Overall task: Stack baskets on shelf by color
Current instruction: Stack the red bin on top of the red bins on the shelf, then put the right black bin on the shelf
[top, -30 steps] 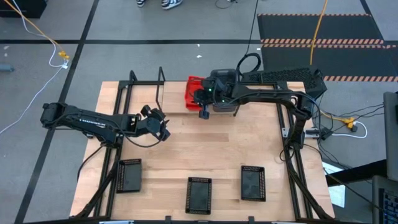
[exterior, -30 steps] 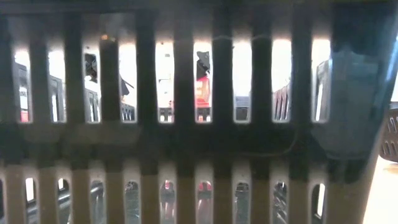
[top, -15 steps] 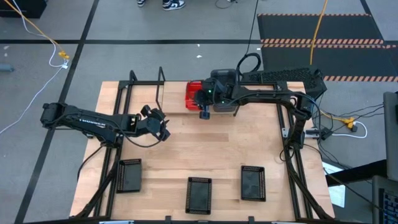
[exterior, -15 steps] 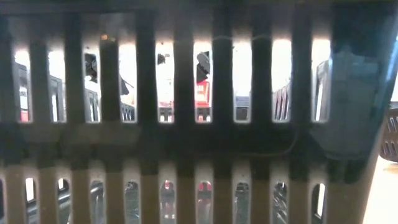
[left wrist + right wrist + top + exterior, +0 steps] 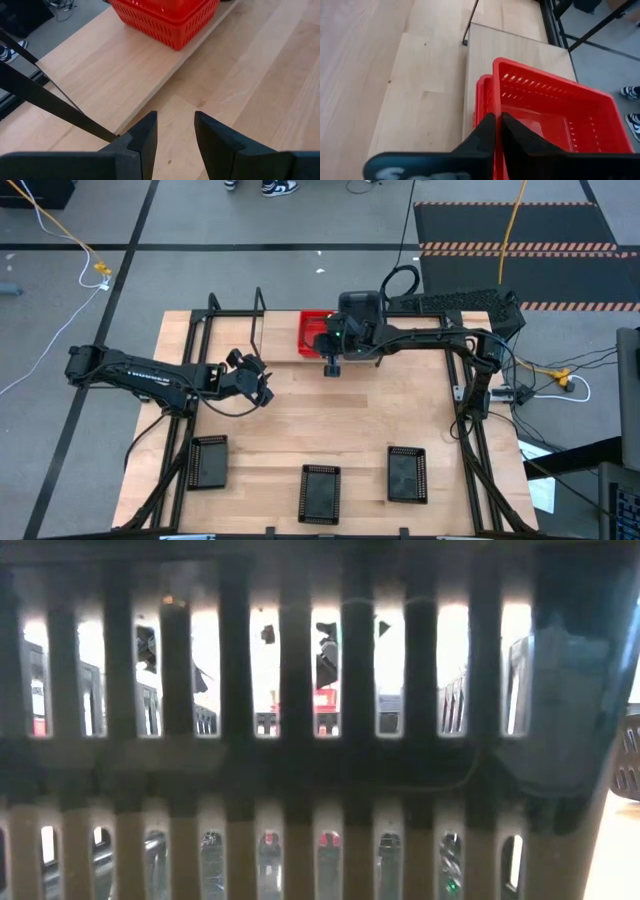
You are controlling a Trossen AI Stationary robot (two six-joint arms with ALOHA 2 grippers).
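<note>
Left gripper [image 5: 262, 390] hovers over bare table [image 5: 330, 420] left of centre, just near of the shelf's [image 5: 235, 320] upright posts; fingers [image 5: 145, 137] parted, nothing between them, same pose as a second ago. Shelf stands at the far centre of the table, a pale board under it.

Three black baskets sit in a row along the near edge: left black basket [image 5: 208, 461], middle black basket [image 5: 320, 493], right black basket [image 5: 407, 473], none moved. In the low view the middle one's slotted wall [image 5: 300, 740] fills nearly the whole picture, so little beyond it can be read.

Red baskets [image 5: 310, 332] rest at the far centre on the board, nested one inside another as the right wrist view shows [image 5: 545, 110]. Since a second ago the stack looks squarer to the table, and less grey shows beside it under the arm.

Right gripper [image 5: 331, 365] is just near of the red stack's near side; it has shifted slightly nearer than before. Its fingers [image 5: 487, 135] are pressed together, clenched on the red basket's rim.
</note>
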